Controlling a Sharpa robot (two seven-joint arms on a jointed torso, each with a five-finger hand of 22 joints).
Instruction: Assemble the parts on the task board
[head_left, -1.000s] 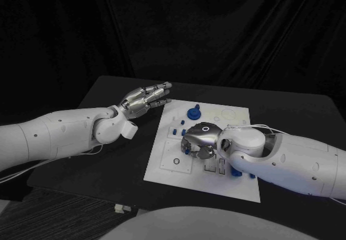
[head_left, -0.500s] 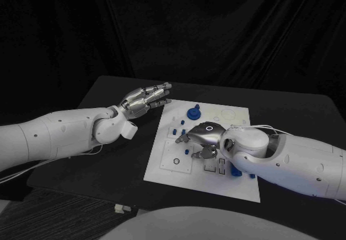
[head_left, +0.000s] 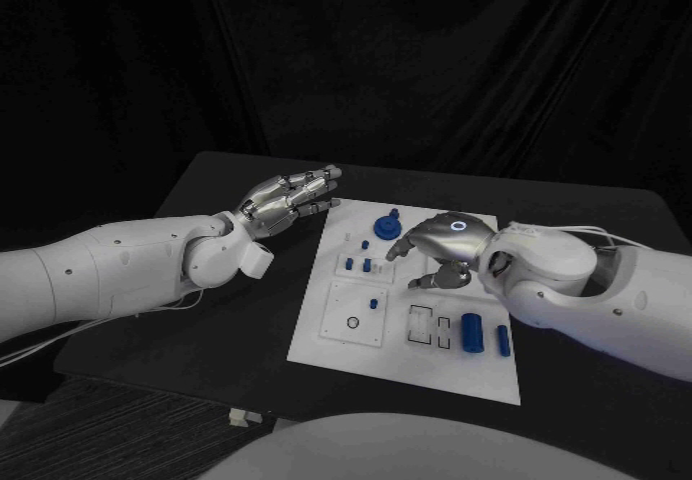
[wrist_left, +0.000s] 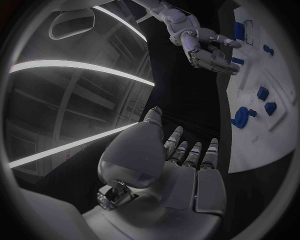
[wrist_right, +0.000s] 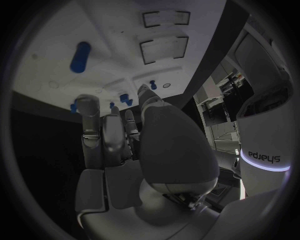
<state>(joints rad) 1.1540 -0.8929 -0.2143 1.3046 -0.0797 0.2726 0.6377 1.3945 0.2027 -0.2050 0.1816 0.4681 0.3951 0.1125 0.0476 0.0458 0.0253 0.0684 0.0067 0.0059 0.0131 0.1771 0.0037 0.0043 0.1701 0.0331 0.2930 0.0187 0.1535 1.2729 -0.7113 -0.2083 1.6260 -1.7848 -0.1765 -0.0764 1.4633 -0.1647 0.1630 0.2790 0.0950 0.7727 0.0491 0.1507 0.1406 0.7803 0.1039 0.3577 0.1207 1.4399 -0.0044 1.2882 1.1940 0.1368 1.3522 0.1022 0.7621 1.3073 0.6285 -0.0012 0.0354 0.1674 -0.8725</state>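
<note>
The white task board (head_left: 339, 345) lies mid-table. On it I see a round blue knob (head_left: 387, 226), three small blue pegs (head_left: 356, 265), a small blue piece (head_left: 374, 303) standing in a square plate, and two blue cylinders (head_left: 486, 336) lying at the near right. My right hand (head_left: 433, 250) hovers over the board's middle, fingers loosely bent and pointing down, nothing in them. My left hand (head_left: 293, 197) is held flat and open just off the board's far left corner. The left wrist view shows the right hand (wrist_left: 203, 42) above the board (wrist_left: 250, 150).
A black ring mark (head_left: 353, 323) and two rectangular slots (head_left: 430, 327) sit on the board's near half. The black table (head_left: 216, 330) extends to the left of the board. In the right wrist view a blue cylinder (wrist_right: 80, 56) lies on the board (wrist_right: 112, 30).
My right hand has lifted off the small blue piece and drawn back toward the far right of the board, uncovering the slots and cylinders. The left hand has stayed still.
</note>
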